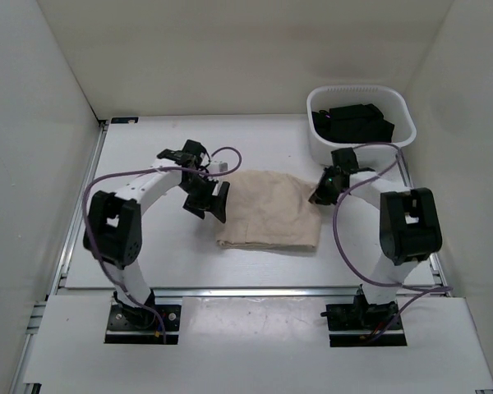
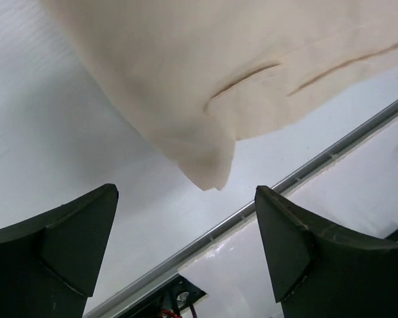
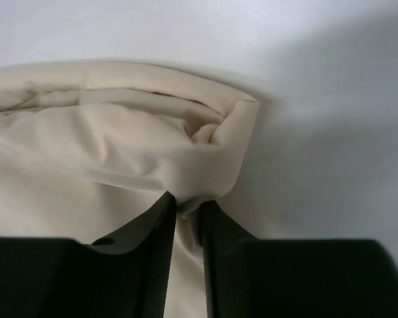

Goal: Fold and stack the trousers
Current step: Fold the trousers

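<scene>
The white-linked, black-jointed left arm [image 1: 144, 190] rose from its base, bent at the elbow and reached inward. Its black two-finger left gripper [image 2: 186, 199] pointed downward with the jaws spread wide, holding nothing. The matching right arm [image 1: 368, 186] bent at a raised elbow and reached leftward. Its black right gripper [image 3: 188, 205] was pinched tight on a fold of the beige cloth trousers [image 3: 106, 146].

Bare table [image 1: 189, 263] L of trousers [image 1: 271, 213]; tub [image 1: 357, 89] far-R corner
</scene>
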